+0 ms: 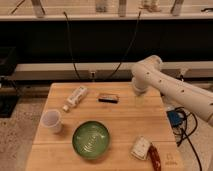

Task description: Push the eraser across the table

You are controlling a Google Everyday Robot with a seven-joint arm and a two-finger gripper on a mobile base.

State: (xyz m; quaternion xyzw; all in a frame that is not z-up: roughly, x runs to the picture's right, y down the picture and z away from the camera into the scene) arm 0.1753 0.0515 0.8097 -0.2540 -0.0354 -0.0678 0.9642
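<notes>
The eraser (108,98), a small flat dark block with a reddish-brown top, lies on the far middle of the light wooden table (125,122). My white arm (170,90) reaches in from the right, with its bent joint above the table's far right part. The gripper (138,96) hangs below that joint, to the right of the eraser and apart from it.
A white bottle (76,96) lies on its side left of the eraser. A white cup (52,121) stands at the left, a green bowl (91,139) at the front middle. A white packet (140,148) and a dark red oblong item (154,157) lie at the front right.
</notes>
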